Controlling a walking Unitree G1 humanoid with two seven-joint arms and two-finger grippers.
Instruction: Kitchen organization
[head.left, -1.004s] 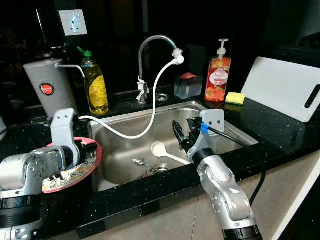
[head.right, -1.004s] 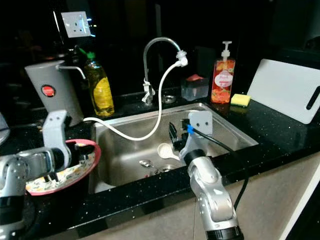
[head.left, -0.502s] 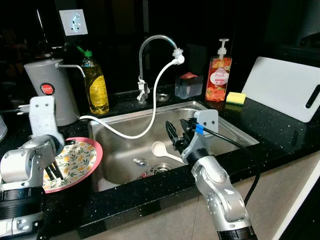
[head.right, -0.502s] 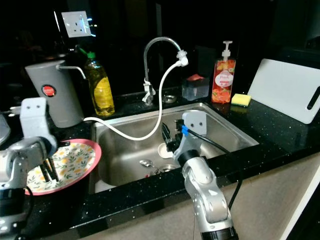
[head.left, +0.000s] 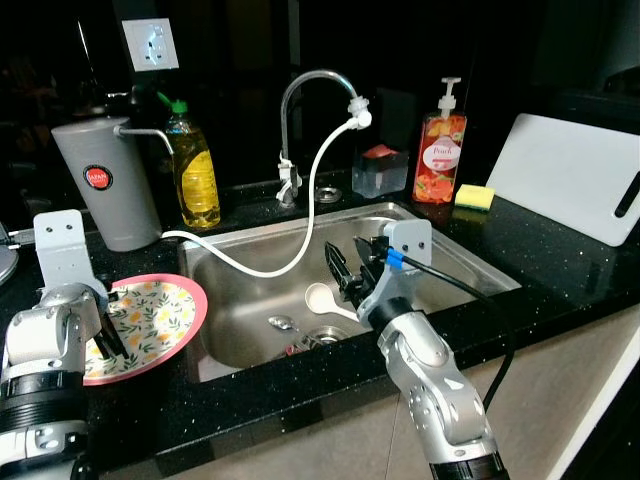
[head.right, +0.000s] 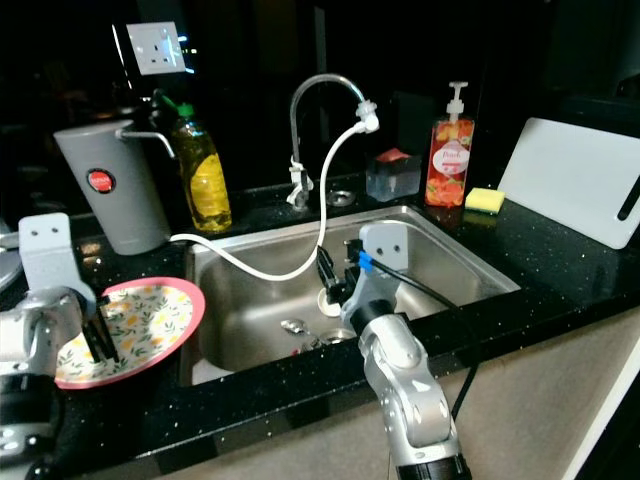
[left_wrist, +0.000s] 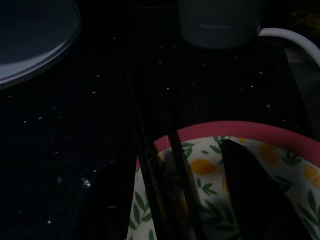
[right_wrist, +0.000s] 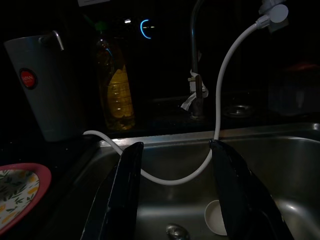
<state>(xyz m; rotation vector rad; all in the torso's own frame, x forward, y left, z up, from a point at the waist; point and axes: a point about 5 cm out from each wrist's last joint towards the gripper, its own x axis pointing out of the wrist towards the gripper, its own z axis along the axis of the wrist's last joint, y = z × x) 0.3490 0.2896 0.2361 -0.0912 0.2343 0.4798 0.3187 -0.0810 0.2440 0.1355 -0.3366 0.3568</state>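
Now the right end effector (head.left: 348, 270), fingers spread wide, is hovering just above the white spoon (head.left: 322, 298), whose handle is running rightward in the sink (head.left: 470, 262).

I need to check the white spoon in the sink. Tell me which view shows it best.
Left eye view: the white spoon's bowl and part of its handle show on the sink floor. In the right eye view the right gripper covers most of it; the right wrist view catches just its bowl.

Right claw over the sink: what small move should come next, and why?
Probably lower it toward the white spoon. The right claw hangs open above the sink, just over the spoon, holding nothing. The left claw rests at the plate on the counter.
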